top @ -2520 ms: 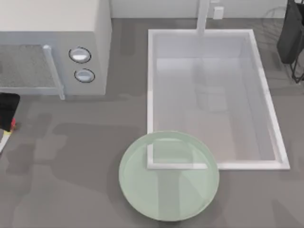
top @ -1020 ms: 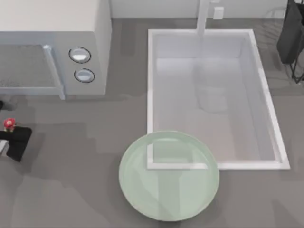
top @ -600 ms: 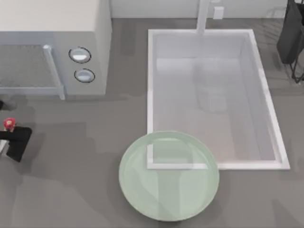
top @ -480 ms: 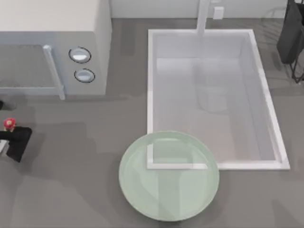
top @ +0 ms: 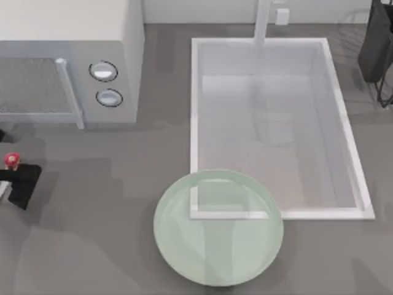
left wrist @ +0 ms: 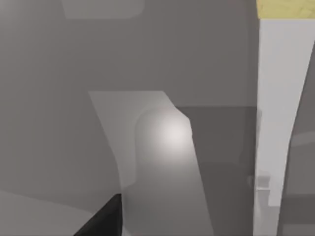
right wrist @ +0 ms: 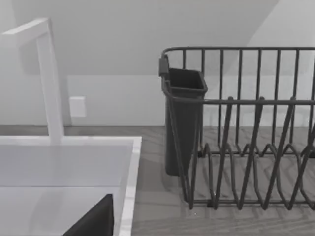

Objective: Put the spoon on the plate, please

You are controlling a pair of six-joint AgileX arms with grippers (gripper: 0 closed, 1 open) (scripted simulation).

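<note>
— How is the plate (top: 218,246) finished?
— It is rendered as pale green, translucent, smooth material, glass-like, with the sink (top: 347,132) rim seen through it.
— And the rest?
— The counter (top: 92,246) is shown matt grey, the sink smooth white. The dish rack (right wrist: 246,147) is drawn as dark wire, with a matt dark cup.

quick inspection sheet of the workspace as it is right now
surface: grey counter, bare in front of the microwave.
job's things: plate at the counter's front, overlapping the sink's front rim; spoon, red tip at the top view's left edge, white handle close in the left wrist view.
clutter: nothing seen.
grippers: left gripper at the left edge, by the spoon's tip; right arm parked near the dish rack.
cables: nothing seen.
surroundings: microwave, sink, faucet, dish rack.
</note>
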